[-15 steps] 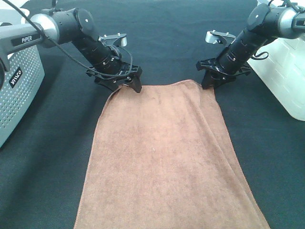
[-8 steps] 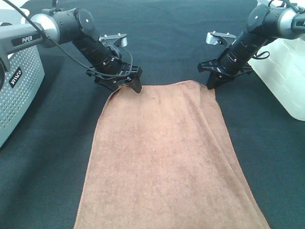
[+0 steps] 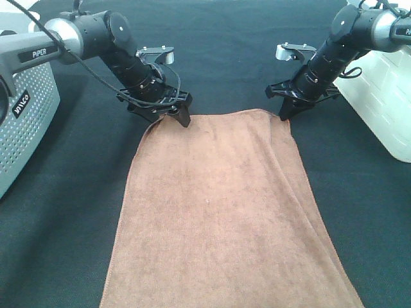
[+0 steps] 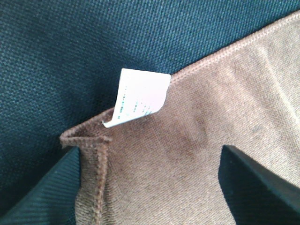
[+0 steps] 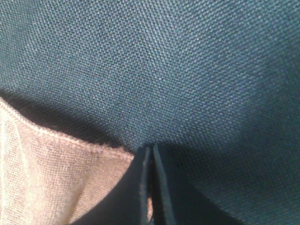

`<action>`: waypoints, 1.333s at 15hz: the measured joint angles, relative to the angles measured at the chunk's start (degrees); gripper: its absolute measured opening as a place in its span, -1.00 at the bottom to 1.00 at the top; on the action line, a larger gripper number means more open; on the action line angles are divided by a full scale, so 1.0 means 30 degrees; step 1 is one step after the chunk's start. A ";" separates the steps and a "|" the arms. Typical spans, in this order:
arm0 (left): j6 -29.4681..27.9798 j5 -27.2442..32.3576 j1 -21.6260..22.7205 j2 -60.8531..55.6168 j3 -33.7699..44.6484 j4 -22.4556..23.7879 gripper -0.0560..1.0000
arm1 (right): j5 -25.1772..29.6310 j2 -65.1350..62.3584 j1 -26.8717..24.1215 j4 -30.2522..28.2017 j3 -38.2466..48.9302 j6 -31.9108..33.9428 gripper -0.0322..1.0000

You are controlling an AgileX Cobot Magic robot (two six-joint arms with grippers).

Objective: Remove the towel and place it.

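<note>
- While its two fingers are pressed flat together, the right gripper [image 5: 150, 152] sits on the far right corner of the towel [image 3: 218, 212]. A thin line of brown shows between the fingers in the right wrist view, so I judge that it has pinched the hem there and has a hold for lifting.
- On the other side, the left gripper [image 4: 147, 154] stands wide open and holds nothing. One finger is on the dark table cover [image 3: 64, 212] just outside the hem and the other is over the brown cloth, so the far left corner lies between them, ready to be pinched.
- At this left corner the hem is a little raised and folded, and the white tag [image 4: 140, 96] stands up from the edge. I think this lifted edge gives the fingers something to go around.
- From the two far corners the towel lies flat and spread on the table cover, and it runs toward the camera until its near end leaves the high view.
- Taking both far corners makes sense to me: a large soft cloth lifted at one point only would hang and drag, but held at two it stays open.
- Beyond the left arm there is a grey basket [image 3: 26, 122], and beyond the right arm a white container [image 3: 385, 109]. Which of them is the place for the towel, I cannot tell.
</note>
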 joint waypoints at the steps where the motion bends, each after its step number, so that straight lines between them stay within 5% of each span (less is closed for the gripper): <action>1: -0.0019 0.0000 0.0000 0.0000 0.0000 0.0057 0.53 | 0.0019 0.0019 0.0000 0.0000 -0.0019 0.0000 -0.94; 3: -0.0344 -0.0038 0.0000 0.0000 0.0000 0.0535 0.36 | 0.0019 0.0019 0.0000 0.0000 -0.0019 0.0000 -0.94; 8: -0.1547 0.0057 0.0019 0.0019 0.0000 0.2827 -0.78 | 0.0038 0.0019 0.0000 -0.0019 -0.0019 0.0000 -0.94; 9: -0.1547 0.0057 0.0019 0.0019 0.0000 0.2884 -0.86 | 0.0038 0.0019 0.0000 -0.0038 -0.0019 0.0000 -0.94; 20: -0.1662 0.0439 0.0000 0.0076 -0.1241 0.3667 -0.88 | -0.0095 -0.0458 0.0210 -0.1700 -0.0554 0.0000 -0.94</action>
